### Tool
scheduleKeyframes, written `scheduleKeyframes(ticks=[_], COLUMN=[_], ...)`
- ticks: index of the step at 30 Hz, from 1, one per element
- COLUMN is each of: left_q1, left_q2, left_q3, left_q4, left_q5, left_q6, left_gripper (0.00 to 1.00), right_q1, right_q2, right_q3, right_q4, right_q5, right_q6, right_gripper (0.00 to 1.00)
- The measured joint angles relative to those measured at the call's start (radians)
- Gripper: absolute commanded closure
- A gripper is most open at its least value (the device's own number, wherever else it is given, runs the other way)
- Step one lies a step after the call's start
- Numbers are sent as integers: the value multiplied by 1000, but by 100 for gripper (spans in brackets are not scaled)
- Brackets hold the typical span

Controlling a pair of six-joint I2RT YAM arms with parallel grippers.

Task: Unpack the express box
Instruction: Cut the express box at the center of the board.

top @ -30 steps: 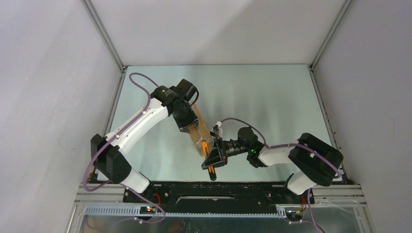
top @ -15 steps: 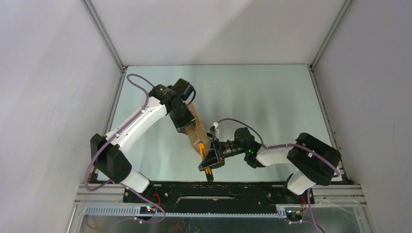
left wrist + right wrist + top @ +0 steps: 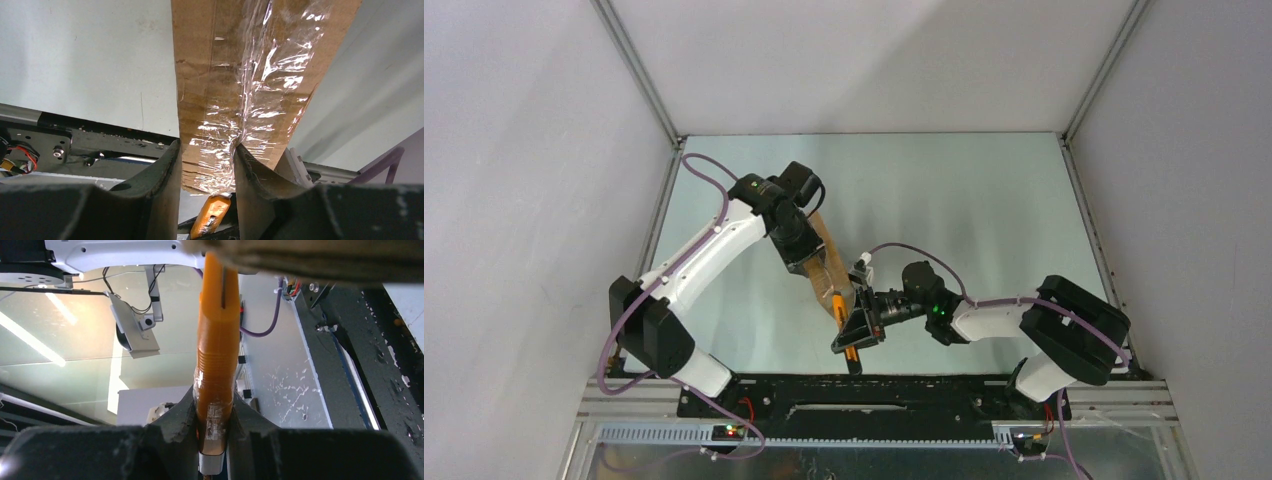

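The left gripper (image 3: 207,170) holds the box (image 3: 240,75) on edge near the front of the table (image 3: 984,200), jaws part-open across its thickness, so its taped seam (image 3: 265,80) faces the right gripper (image 3: 214,410) — clamped tight on the knife (image 3: 216,340), tip at the box's end — seemingly to slit it.

Nothing legible in any view. The express box (image 3: 195,60) shows plain cardboard under clear tape (image 3: 270,75). The knife (image 3: 217,340) handle has dark marks.
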Motion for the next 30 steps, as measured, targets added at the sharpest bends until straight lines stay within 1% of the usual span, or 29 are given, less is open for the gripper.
scheduleKeyframes(ticks=[9,11,14,17,21,30], left_q1=[0,-1,-3,-5,-10,-9], left_q2=[-5,-14,-40,-71,-90,-98], left_q3=[-2,-12,-41,-76,-98,-107], left_q4=[14,24,53,84,100,96], left_q5=[10,12,11,11,11,11], left_q6=[-45,-61,-89,-115,-126,-122], left_gripper=[100,100,100,100,100,100], right_q1=[0,0,2,5,8,27], right_q2=[-71,-90,-123,-145,-155,-155], right_q3=[19,31,71,100,105,129], right_q4=[-198,-265,-423,-539,-589,-643], right_q5=[40,53,81,102,111,123], right_q6=[-123,-165,-262,-335,-390,-430], right_gripper=[100,100,100,100,100,100])
